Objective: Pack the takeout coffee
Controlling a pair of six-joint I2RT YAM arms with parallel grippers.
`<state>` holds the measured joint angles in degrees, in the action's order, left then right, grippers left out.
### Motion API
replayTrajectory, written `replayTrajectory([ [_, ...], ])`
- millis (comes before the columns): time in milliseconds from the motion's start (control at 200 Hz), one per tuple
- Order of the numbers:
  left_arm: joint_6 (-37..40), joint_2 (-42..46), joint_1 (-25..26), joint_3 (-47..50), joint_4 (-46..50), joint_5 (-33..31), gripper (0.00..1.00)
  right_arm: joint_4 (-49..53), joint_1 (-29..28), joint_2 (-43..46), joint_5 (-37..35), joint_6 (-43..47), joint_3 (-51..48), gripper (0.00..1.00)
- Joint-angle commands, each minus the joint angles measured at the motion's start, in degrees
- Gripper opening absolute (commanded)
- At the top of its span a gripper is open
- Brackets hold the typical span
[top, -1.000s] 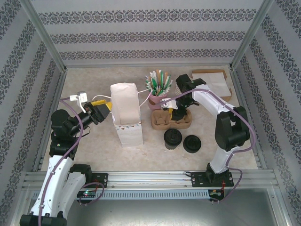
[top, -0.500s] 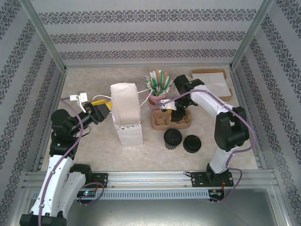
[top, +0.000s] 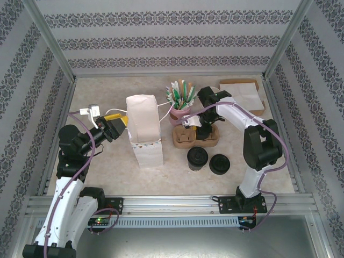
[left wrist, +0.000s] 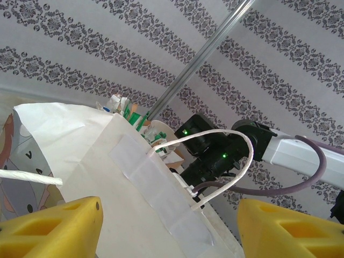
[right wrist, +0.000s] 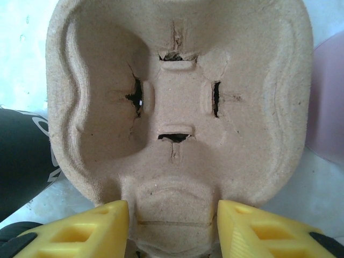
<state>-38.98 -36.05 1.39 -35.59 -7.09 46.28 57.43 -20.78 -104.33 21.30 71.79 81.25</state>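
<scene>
The takeout coffee (top: 197,157) stands near your right pincer (right wrist: 172,215). Its 2 fingers sit each side of the cup tray's middle; I cannot tell if they pinch. Squeeze softly.

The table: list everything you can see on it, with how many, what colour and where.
paper bag: one, white, centre-left, upright
takeout coffee: one, black lid, centre, nearer than the carrier
loose lids: one low stack, black, right of the coffee
cup carrier: one, brown pulp, centre, behind the coffee
cup of sticks: one, pink cup with green and white sticks, behind the carrier
flat paper pieces: white on brown, back right
table: one, beige
left gripper: yellow fingers, open, at the bag's left side
right gripper: yellow fingers either side of the carrier's middle
</scene>
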Motion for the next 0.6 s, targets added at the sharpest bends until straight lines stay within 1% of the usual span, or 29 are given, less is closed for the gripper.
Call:
replayTrajectory([
  [0,1.8,0.7,-0.3,-1.6,-2.3,0.1,0.67,1.1,-0.1,-1.2,-0.3,0.0,-0.1,0.46],
  [185,1.6,0.8,-0.2,-1.6,-2.3,0.1,0.67,1.4,-0.2,-0.7,-0.1,-0.1,0.0,0.44],
  [280,1.6,0.7,-0.3,-1.5,-2.4,0.0,0.67,1.5,-0.3,-0.1,0.2,-0.1,0.0,0.41],
  [320,1.5,0.7,-0.3,-1.5,-2.5,0.1,0.67,1.6,-0.2,0.3,0.4,-0.1,0.0,0.39],
  [515,1.7,0.4,-0.2,-1.7,-2.4,0.1,0.67,0.9,-0.3,3.2,1.0,-0.6,-0.4,0.37],
  [595,1.9,0.5,-0.2,-1.8,-2.1,-0.1,0.67,0.6,-0.2,4.2,1.2,-0.6,-0.5,0.35],
])
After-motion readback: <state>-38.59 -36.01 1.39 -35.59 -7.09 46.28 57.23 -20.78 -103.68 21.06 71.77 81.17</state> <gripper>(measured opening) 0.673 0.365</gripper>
